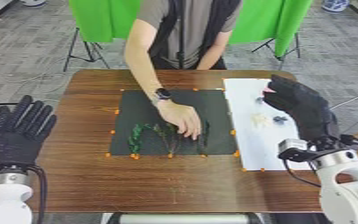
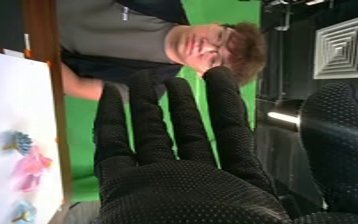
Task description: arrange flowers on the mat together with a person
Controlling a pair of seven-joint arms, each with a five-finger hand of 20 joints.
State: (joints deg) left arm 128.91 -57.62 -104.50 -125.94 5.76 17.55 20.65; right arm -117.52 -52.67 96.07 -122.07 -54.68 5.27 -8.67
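Note:
In the head view my left hand (image 1: 17, 127) is open at the table's left side, palm showing. My right hand (image 1: 302, 107) is over the white board (image 1: 257, 135), its fingers straight; in the right wrist view the same right hand (image 2: 184, 192) is open and holds nothing. On the dark mat (image 1: 140, 107) lie green stems (image 1: 135, 140), with more stems (image 1: 169, 137) beside them. A person's hand (image 1: 182, 117) rests over the right-hand stems. Pale and blue flowers (image 1: 279, 120) are on the board; the right wrist view shows a pink flower (image 2: 33, 169) and a blue flower (image 2: 18, 142) there.
The brown table (image 1: 87, 185) surrounds the mat. Small orange markers (image 1: 233, 132) edge the mat and board. The person's arm (image 1: 140, 55) reaches over the mat from the far side. A green backdrop (image 1: 104, 20) hangs behind.

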